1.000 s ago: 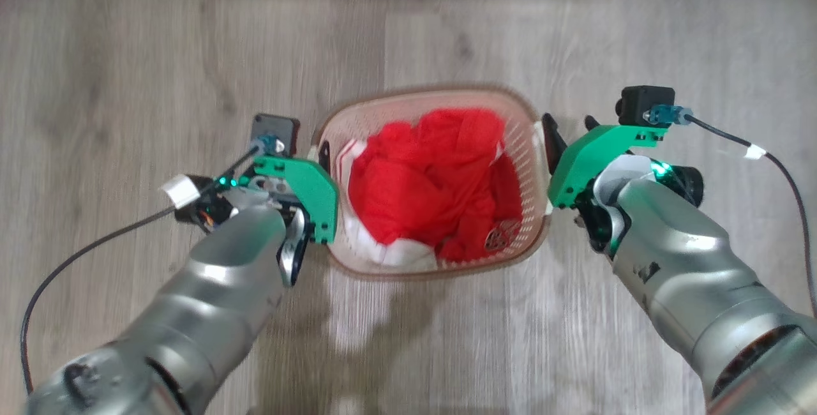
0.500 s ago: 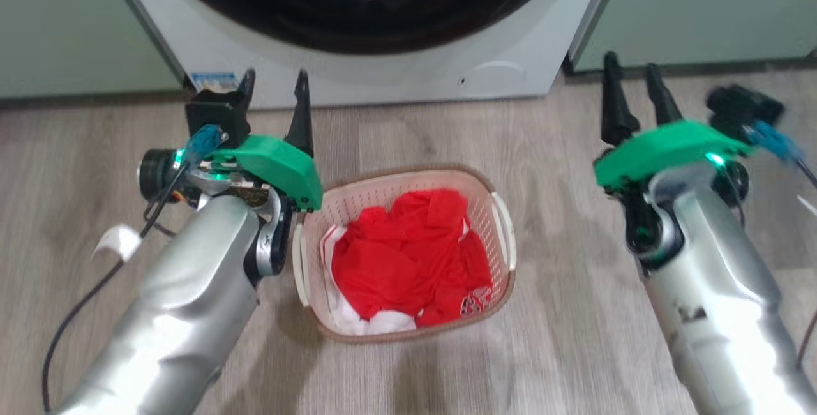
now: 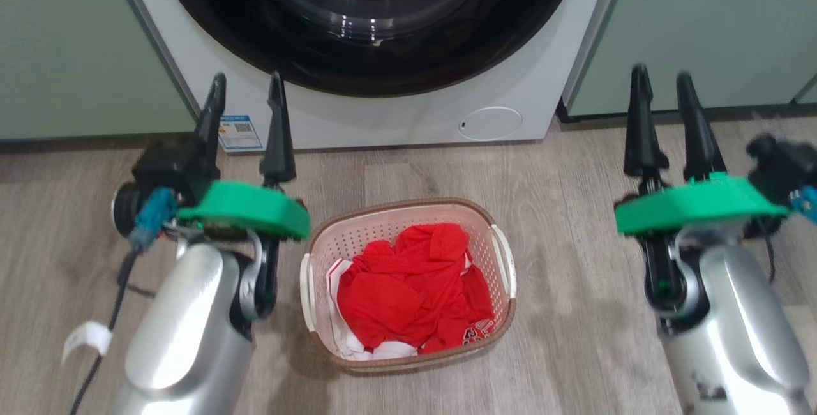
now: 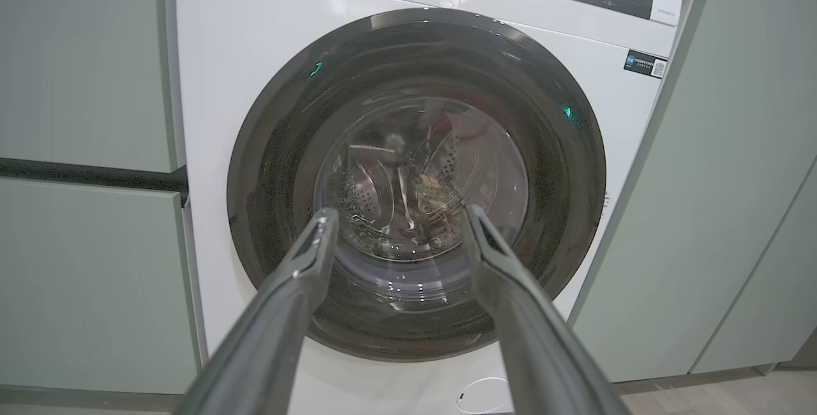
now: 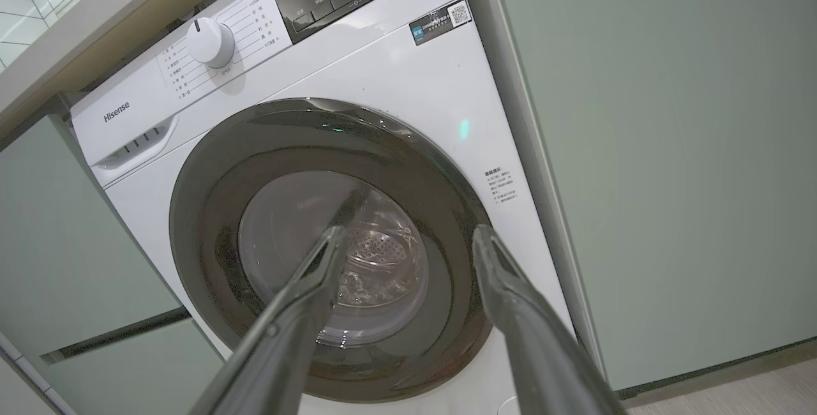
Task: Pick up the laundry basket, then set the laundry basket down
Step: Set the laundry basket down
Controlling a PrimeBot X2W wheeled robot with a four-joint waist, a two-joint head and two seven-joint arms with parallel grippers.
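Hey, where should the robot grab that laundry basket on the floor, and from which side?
Take the laundry basket by its white side handles: the left handle with the left claw, the right handle with the right claw, each coming down on its own side. The handles sit on opposite walls, and red clothes fill the middle.

White washing machine (image 3: 396, 122) — dark round door (image 3: 367, 19) — flanked by green cabinets (image 3: 76, 51).
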